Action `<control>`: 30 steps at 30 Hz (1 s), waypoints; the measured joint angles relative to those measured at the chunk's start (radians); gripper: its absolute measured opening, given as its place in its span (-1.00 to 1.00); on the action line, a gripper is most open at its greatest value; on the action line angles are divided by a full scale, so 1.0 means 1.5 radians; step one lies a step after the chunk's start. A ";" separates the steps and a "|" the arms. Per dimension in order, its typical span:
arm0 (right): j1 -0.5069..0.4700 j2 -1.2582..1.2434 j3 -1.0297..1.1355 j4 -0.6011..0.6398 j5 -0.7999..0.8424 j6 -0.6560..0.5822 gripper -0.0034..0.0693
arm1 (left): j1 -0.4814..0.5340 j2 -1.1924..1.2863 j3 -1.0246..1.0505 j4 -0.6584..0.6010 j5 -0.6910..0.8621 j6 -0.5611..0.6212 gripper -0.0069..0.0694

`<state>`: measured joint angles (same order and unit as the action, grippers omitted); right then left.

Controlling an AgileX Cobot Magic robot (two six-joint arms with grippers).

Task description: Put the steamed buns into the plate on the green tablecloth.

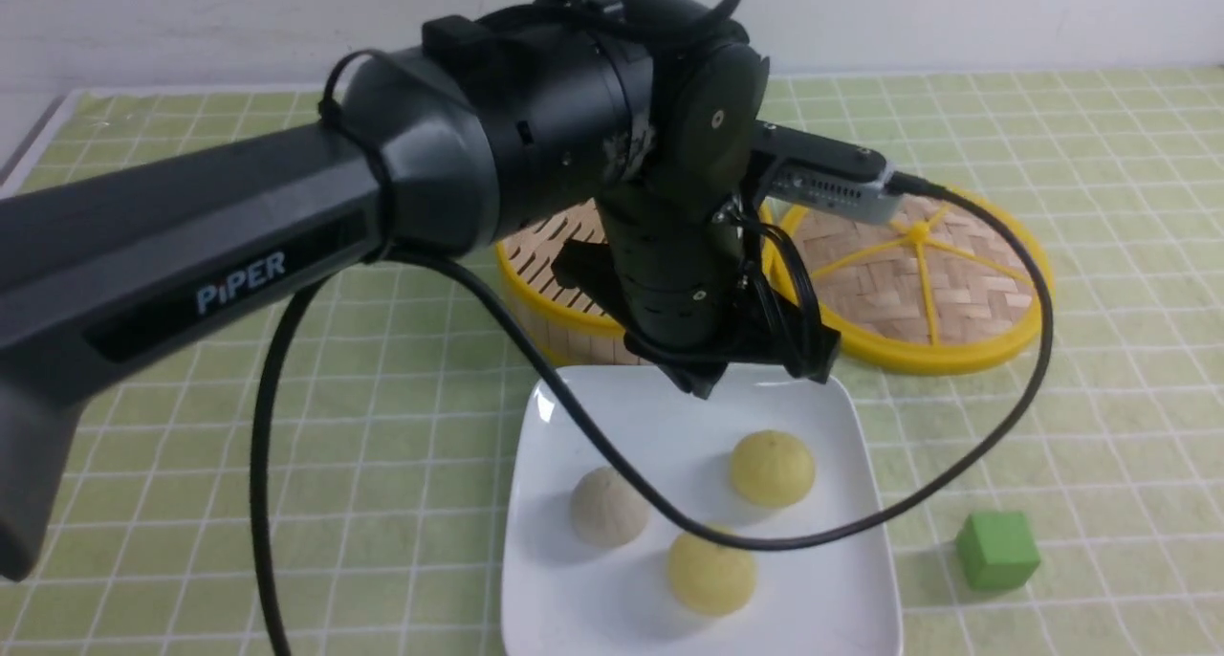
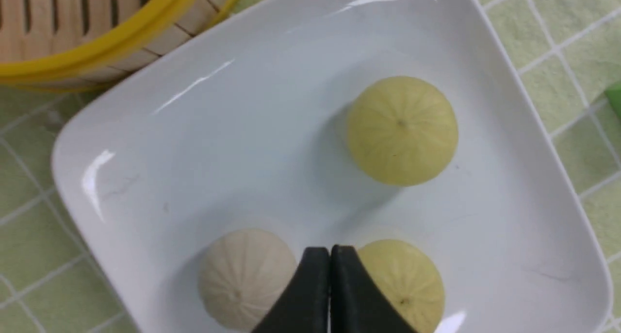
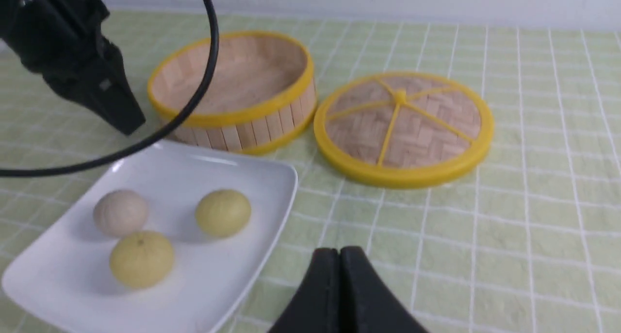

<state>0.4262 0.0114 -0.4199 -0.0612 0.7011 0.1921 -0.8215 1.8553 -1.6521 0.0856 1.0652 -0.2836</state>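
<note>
Pale yellow and grey, the three steamed buns (image 1: 772, 467) sat apart on the white plate (image 1: 841, 579) atop the green tablecloth (image 1: 382, 446). The left pincer (image 2: 330, 249) hung above them, jaws pressed together, empty; the right pincer (image 3: 339, 250) was likewise closed, empty.
</note>
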 joint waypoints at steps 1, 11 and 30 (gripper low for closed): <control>0.000 -0.005 0.026 0.000 -0.032 0.001 -0.94 | 0.000 0.000 0.000 0.002 0.001 0.000 -0.80; 0.000 -0.009 0.083 0.013 -0.112 0.003 -0.94 | 0.000 0.000 -0.001 0.006 0.002 0.000 -0.81; 0.000 -0.009 0.085 0.015 -0.131 0.003 -0.92 | 0.000 0.000 -0.001 0.092 -0.013 -0.049 -0.81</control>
<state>0.4262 -0.0026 -0.2919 -0.0392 0.5045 0.1969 -0.8215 1.8553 -1.6539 0.2231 1.0461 -0.3568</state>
